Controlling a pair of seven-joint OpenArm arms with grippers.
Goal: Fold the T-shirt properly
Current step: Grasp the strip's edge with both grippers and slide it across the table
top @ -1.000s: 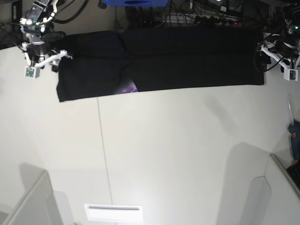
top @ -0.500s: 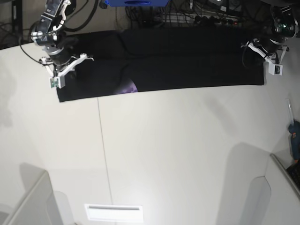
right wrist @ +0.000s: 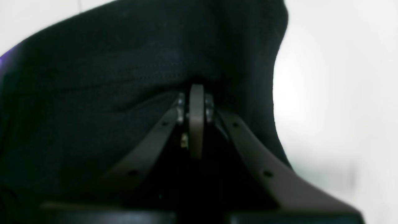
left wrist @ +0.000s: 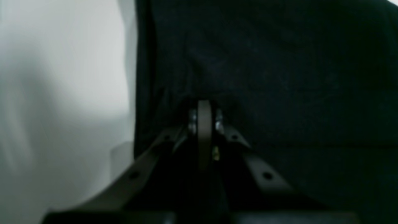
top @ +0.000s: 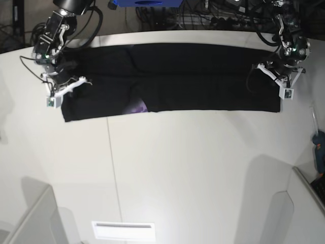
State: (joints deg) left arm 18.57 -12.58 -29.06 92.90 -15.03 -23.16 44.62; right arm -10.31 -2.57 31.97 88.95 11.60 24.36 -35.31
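On the base view's left, the right gripper (top: 65, 87) has its fingers pressed together on the end of the T-shirt (top: 172, 76), pinching a fold of black cloth that bunches around the closed tips in the right wrist view (right wrist: 196, 93); white table (right wrist: 335, 93) shows just to the right of that pinch. Its arm reaches down from the far edge, wrist tilted toward the cloth. The T-shirt lies as a long black band across the far part of the table (top: 177, 168), a small purple patch peeking out at its near edge. At the other end the left gripper (top: 281, 75) also looks closed on the cloth (left wrist: 279, 77), though the dim, blurred wrist view (left wrist: 203, 107) makes this less sure.
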